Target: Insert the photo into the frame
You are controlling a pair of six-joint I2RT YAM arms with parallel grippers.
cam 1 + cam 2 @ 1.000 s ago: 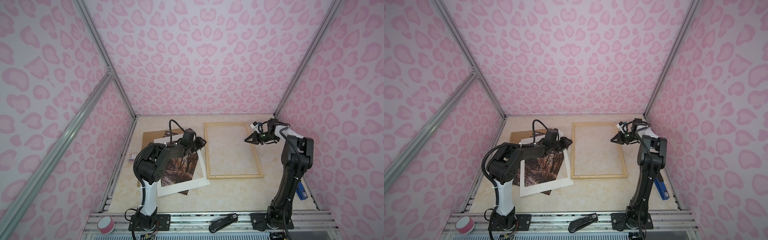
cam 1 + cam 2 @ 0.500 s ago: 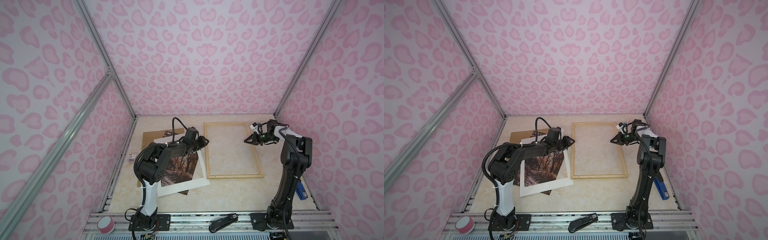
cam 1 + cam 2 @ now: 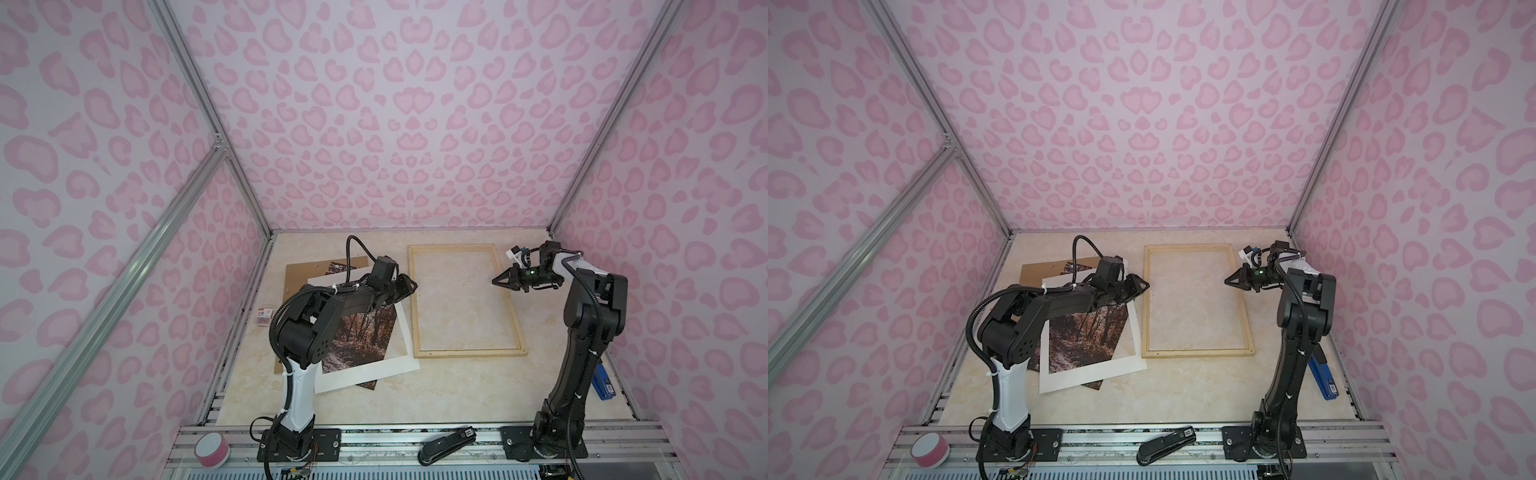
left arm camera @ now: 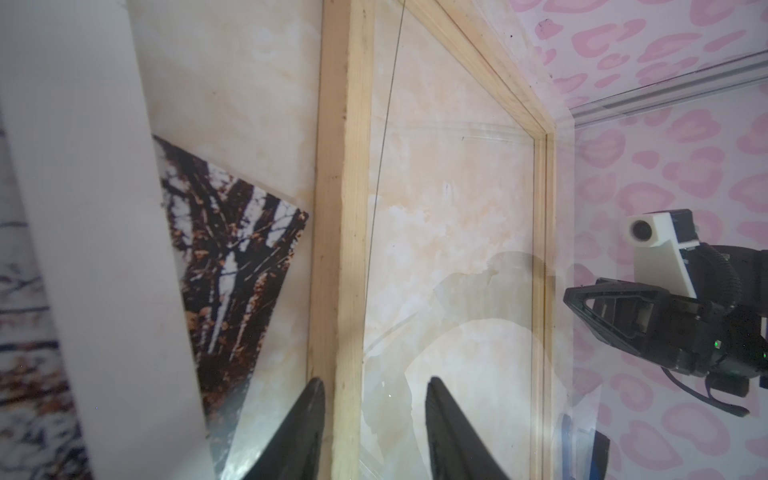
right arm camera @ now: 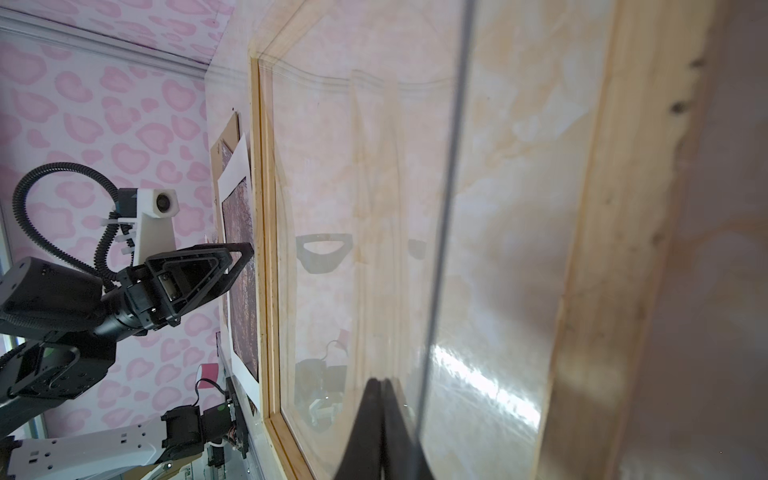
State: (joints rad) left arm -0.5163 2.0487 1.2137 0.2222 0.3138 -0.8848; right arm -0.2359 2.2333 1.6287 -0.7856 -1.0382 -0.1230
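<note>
Two grippers hang at opposite long sides of the frame (image 3: 469,353), which lies flat on the beige tabletop (image 3: 415,395). The left gripper (image 4: 374,384) sits low at the frame's left rail. Its fingers (image 4: 307,419) are moderately spread and straddle that rail, one outside it on the photo's side, the other inside over the clear sheet (image 4: 453,232) that slants up toward the right gripper. The gap between them is wider than the rail, so they clamp nothing. The right gripper (image 3: 495,281) hovers over the frame's right rail with its fingers (image 5: 374,424) pressed flat together. The photo (image 3: 361,336) lies just left of the frame, picture side up and skewed, one corner reaching almost to the left rail. The white mat (image 3: 374,372) lies on top of it. The brown backing board (image 3: 303,274) lies underneath, reaching farther from the frame.
</note>
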